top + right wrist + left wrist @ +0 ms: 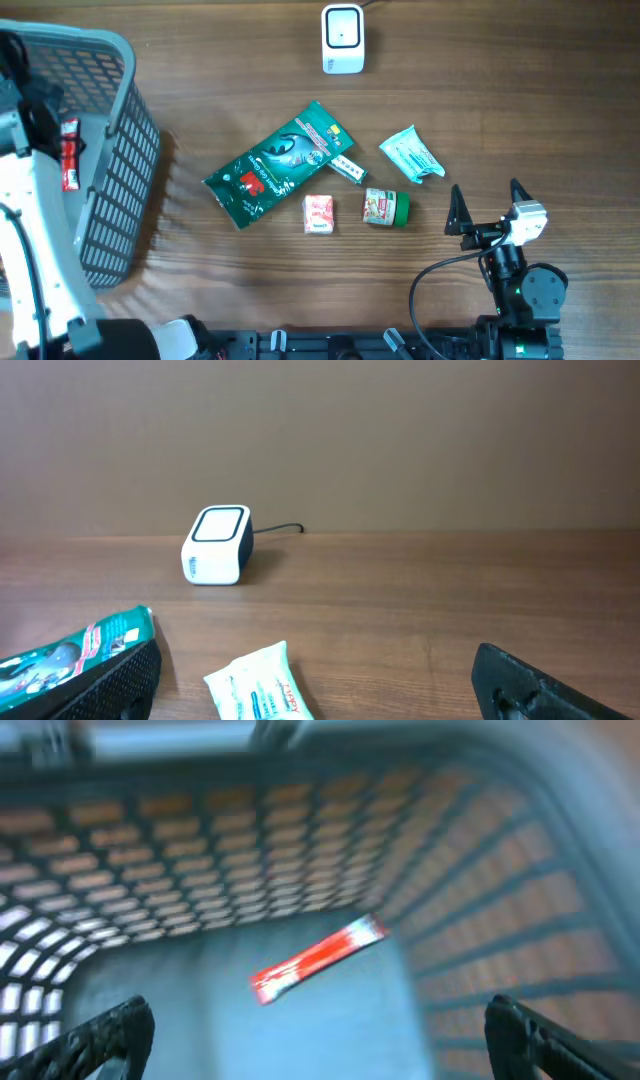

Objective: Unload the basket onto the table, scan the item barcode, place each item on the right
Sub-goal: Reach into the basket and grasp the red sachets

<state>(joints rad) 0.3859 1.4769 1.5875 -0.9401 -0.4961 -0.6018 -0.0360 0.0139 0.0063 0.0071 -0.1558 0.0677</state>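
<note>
A red stick packet [318, 958] lies flat on the floor of the grey mesh basket [120, 190], seen too in the overhead view [70, 155]. My left gripper [318, 1025] hangs above the basket, open and holding nothing. The white barcode scanner [342, 38] stands at the table's far edge, its window facing the right wrist camera [215, 545]. My right gripper [488, 205] rests open and empty near the front right of the table, pointing toward the scanner. A white wipes pack [262, 685] lies just ahead of its fingers.
Between basket and right arm lie a green pouch [280, 165], a small stick [348, 167], a wipes pack [412, 157], a small red-and-white box [318, 214] and a green-lidded jar [385, 208]. The scanner's cable runs off the far edge.
</note>
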